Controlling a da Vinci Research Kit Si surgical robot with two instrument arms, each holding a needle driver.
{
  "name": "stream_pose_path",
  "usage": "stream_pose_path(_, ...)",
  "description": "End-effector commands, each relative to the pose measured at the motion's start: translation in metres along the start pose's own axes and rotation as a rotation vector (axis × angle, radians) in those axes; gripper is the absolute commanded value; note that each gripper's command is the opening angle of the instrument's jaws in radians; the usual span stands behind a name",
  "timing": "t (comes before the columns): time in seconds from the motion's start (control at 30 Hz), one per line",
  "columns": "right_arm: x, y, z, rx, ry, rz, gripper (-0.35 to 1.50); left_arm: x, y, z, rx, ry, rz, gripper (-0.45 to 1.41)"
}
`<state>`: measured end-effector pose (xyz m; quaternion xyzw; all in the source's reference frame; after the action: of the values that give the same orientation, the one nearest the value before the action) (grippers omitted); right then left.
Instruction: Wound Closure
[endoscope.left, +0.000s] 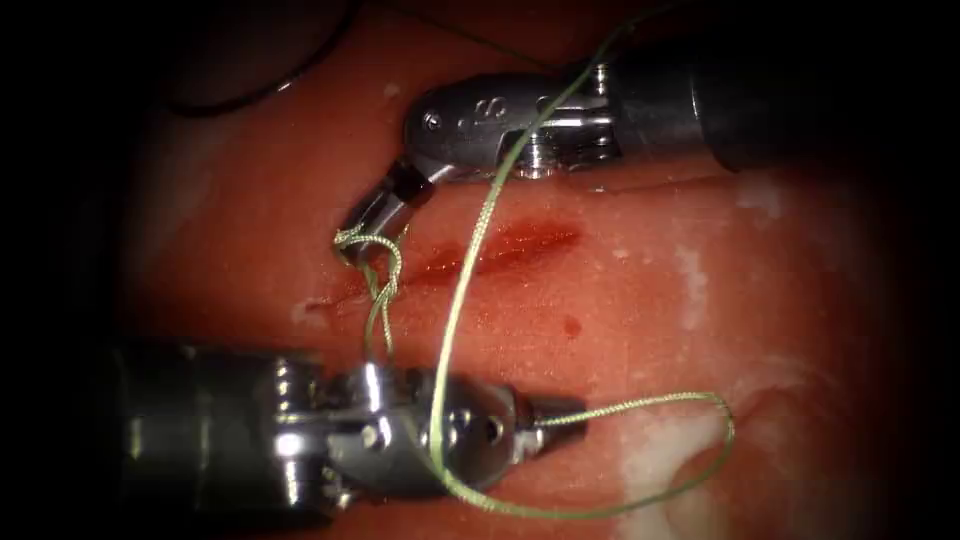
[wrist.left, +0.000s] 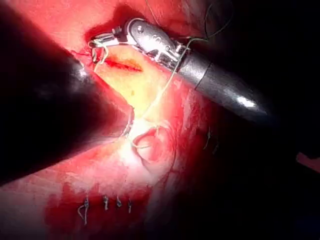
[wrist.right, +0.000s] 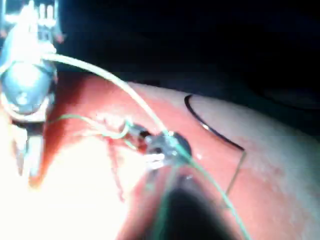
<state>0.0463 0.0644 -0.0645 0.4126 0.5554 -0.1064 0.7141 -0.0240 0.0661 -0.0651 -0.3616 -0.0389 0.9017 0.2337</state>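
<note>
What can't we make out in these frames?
- Needle: lies on the tissue, held by neither tool. Blur in the right wrist view hides its tip and whether it enters the tissue.
- Left tool, jaws shut on the thread: in the left wrist view its own dark shaft hides the jaws.
- Right tool, jaws shut on thread at the left end of the cut: the knot's turns are too small in the endoscope view.

endoscope above and in front, near the cut, 2 wrist views along their shafts, all sharing it
</note>
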Motion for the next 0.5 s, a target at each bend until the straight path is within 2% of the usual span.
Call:
stream_pose_path(0.03,0.0002,0.0006,0.0006,0.001,0.008,-0.004,-0.35,-0.0006,0.0006,-0.0007,-0.008,0.015,0.007,-0.35)
stream_pose_path(0.07,0.0002,0.0006,0.0006,0.001,0.008,-0.004,-0.35,-0.0006,0.0006,-0.0007,-0.008,0.015,0.007,-0.35)
stream_pose_path(0.1,0.0002,0.0004,0.0005,0.003,0.009,-0.005,-0.35,-0.0022,0.0013,-0.0032,-0.015,0.032,-0.003,-0.35)
stream_pose_path(0.17,0.0002,0.0004,0.0005,0.003,0.009,-0.005,-0.35,-0.0026,0.0016,-0.0038,-0.011,0.037,-0.011,-0.35)
stream_pose_path(0.33,0.0002,0.0003,0.0003,0.004,0.021,-0.005,-0.35,-0.0057,0.0043,-0.008,-0.019,0.067,-0.061,-0.35)
stream_pose_path(0.5,0.0006,0.001,0.0002,-0.003,0.025,0.0,-0.35,-0.0059,0.0059,-0.0091,-0.024,0.09,-0.084,-0.35)
